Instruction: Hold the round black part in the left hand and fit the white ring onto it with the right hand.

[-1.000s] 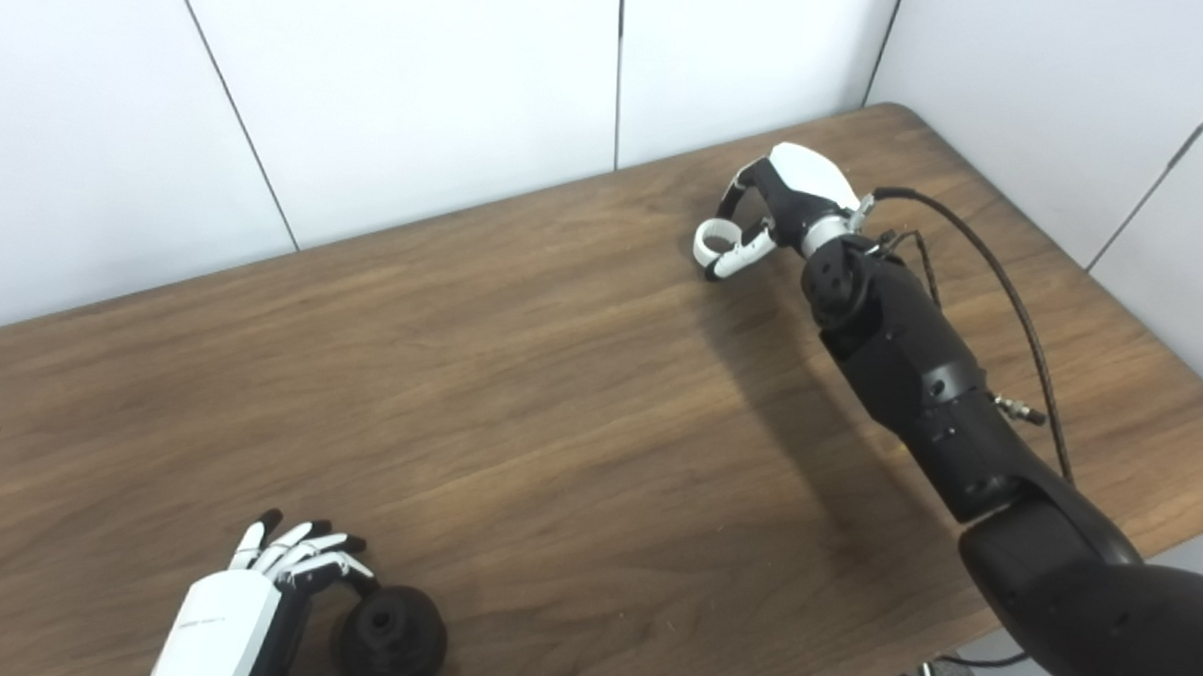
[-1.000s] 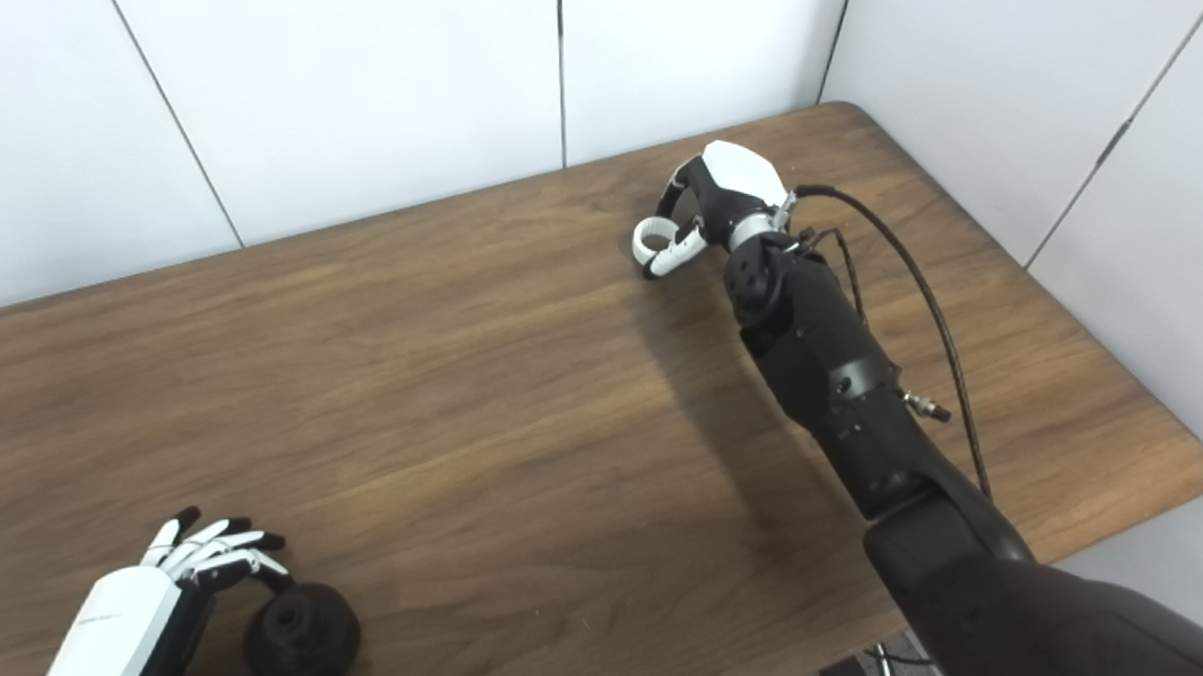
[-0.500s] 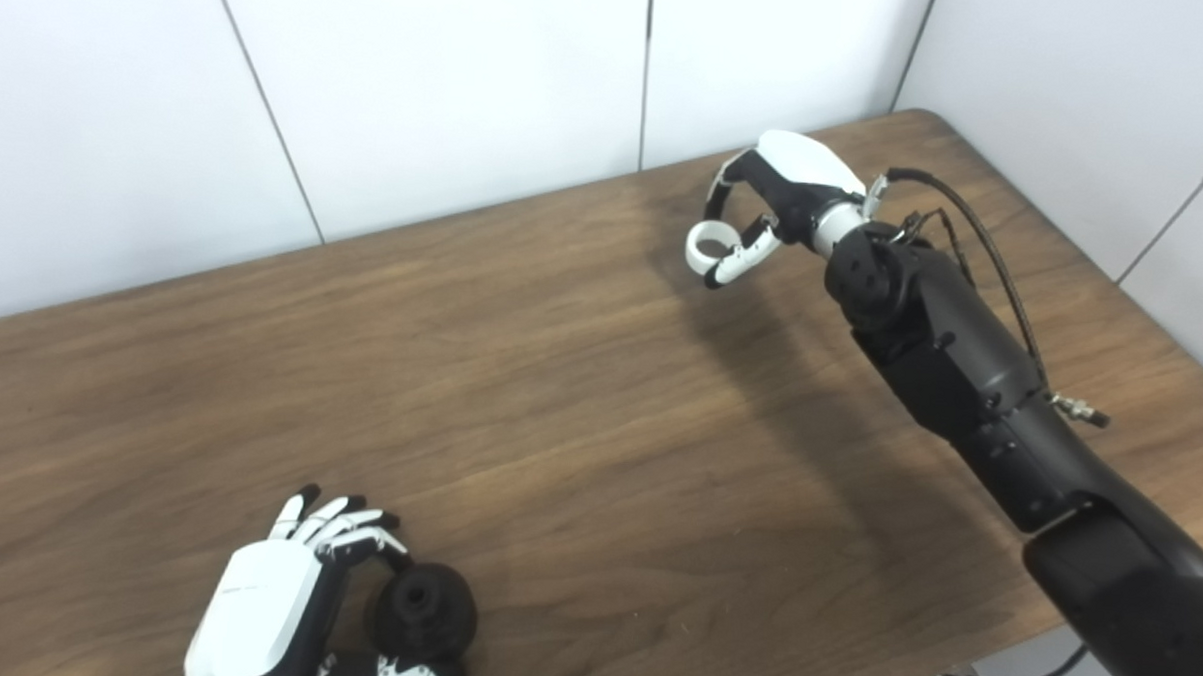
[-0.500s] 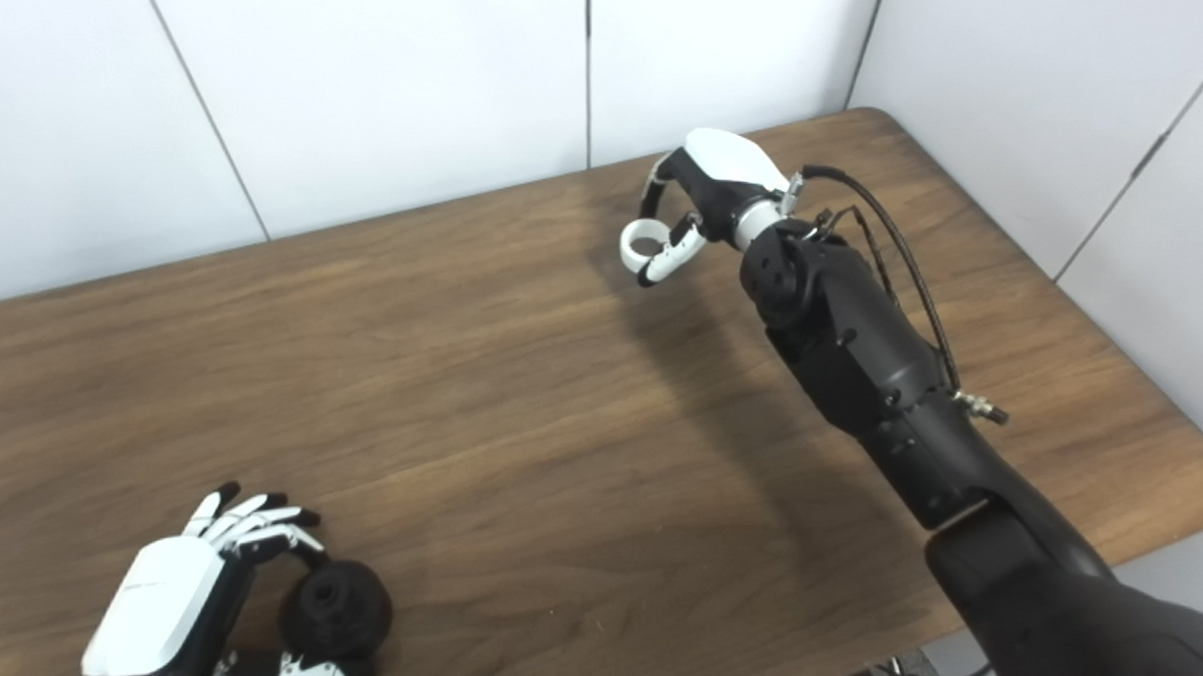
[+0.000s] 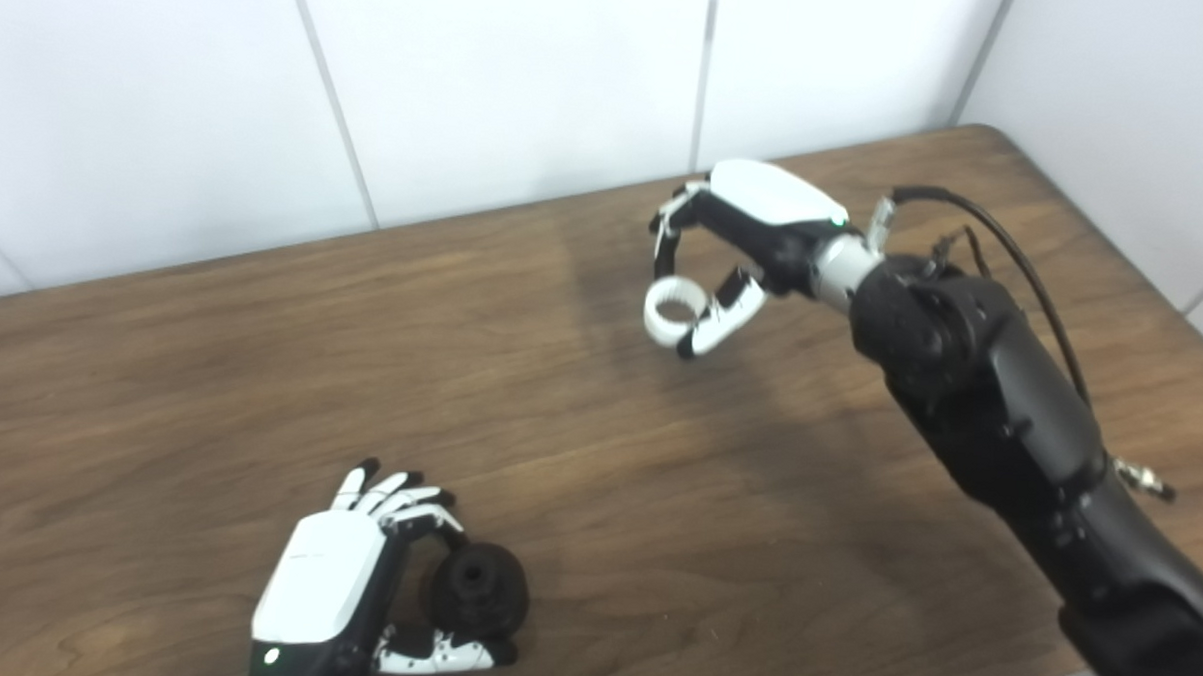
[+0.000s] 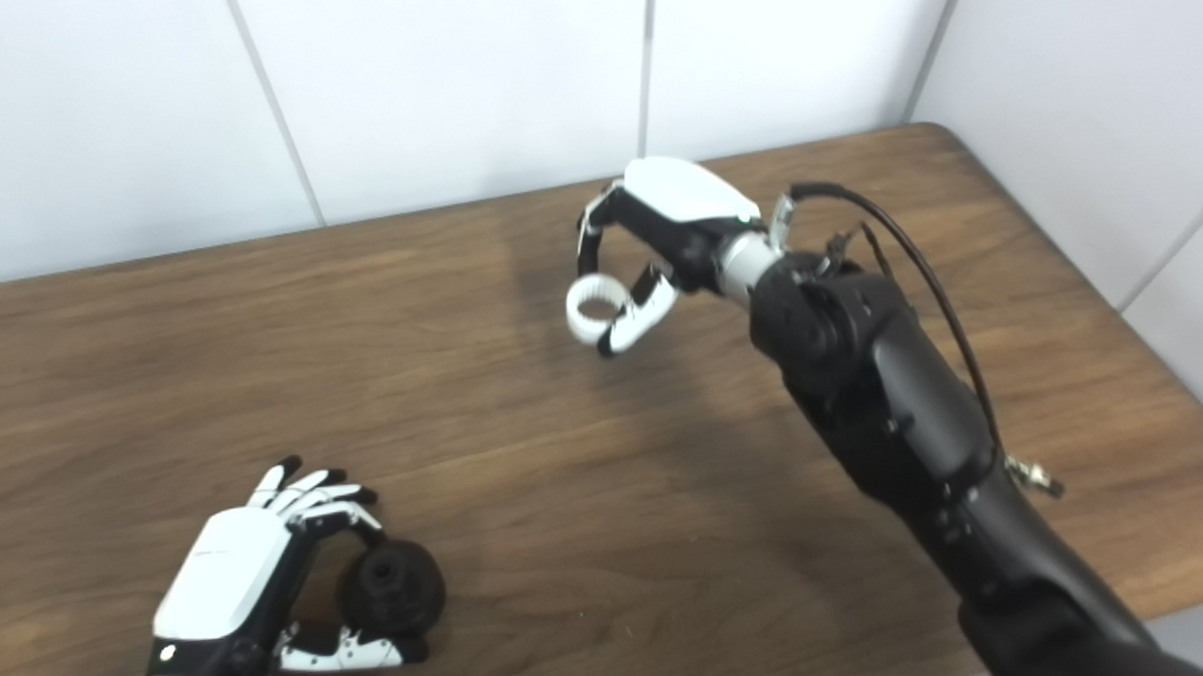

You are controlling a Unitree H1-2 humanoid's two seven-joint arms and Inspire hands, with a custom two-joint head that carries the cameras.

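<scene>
I have the right hand (image 5: pixel 740 248) closed on the white ring (image 5: pixel 675 310), pinched between the thumb below and the fingers curled above, with the ring's opening facing up toward the head cameras. Compared with a second ago, this hand has lifted the ring clear of the wooden table (image 5: pixel 210 364) and carried it away from the far right corner, inward toward the left hand. The whole picture has also shifted, so I attribute part of that apparent travel to head motion. I judge the pick-up complete and the transfer leg under way; the ring remains well apart from its target.

The left hand (image 6: pixel 243 566) is closed on the round black part (image 6: pixel 391 589), thumb beneath and fingers over the top, with the central bore facing up toward the head cameras. It now sits higher in the view than before.

Limits of view: I cannot tell whether the black part rests on the table or is held just above it. The left forearm is cut off by the bottom edge. The contact points on the ring's far side are hidden by the fingers.
</scene>
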